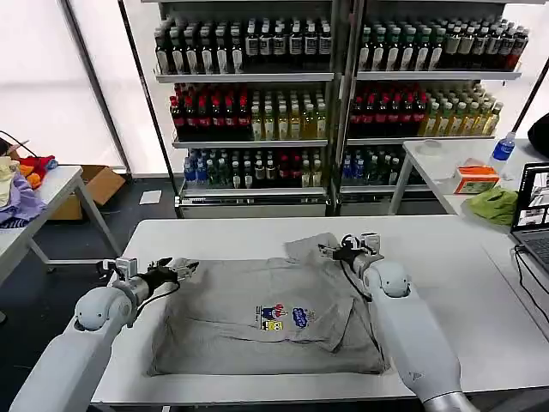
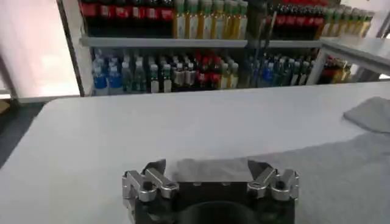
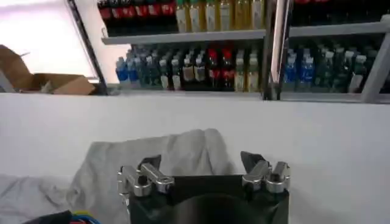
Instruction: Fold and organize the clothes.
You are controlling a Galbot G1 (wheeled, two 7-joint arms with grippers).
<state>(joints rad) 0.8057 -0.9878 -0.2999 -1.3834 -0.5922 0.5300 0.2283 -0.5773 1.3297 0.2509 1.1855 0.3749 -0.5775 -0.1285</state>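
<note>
Shirt [image 1: 257, 322] is laid flat on the white counter [image 1: 446, 266], light grey, with its long axis running across the counter from the robot's left to its right. The chest print [image 1: 286, 317] faces up, near the middle of the fabric. The hem edge lies along the near side of the counter; one sleeve [image 1: 310, 248] points toward the far side, at the shirt's far right corner. A fold line is seen along the right part, where the fabric is doubled over.

Left gripper [image 1: 182, 270] is placed at the shirt's far left corner, low over the fabric edge. In the left wrist view, the left gripper [image 2: 209, 168] is seen with fingers [image 2: 157, 168] spread apart and a strip of grey cloth lying between them; whether the tips touch the cloth cannot be told.

Right gripper [image 1: 339, 251] is placed at the far right, just beside the sleeve. In the right wrist view, the right gripper [image 3: 201, 163] is seen with fingers [image 3: 150, 163] also spread wide, over the sleeve [image 3: 158, 158] bunched up on the counter [image 3: 329, 140]. Nothing is clamped by it.

Shelves of bottles [image 1: 334, 94] are noted behind the counter. A second counter [image 1: 446, 167] at far right carries a bottle [image 1: 503, 148], an orange box [image 1: 475, 179] and a green cloth [image 1: 493, 205].
</note>
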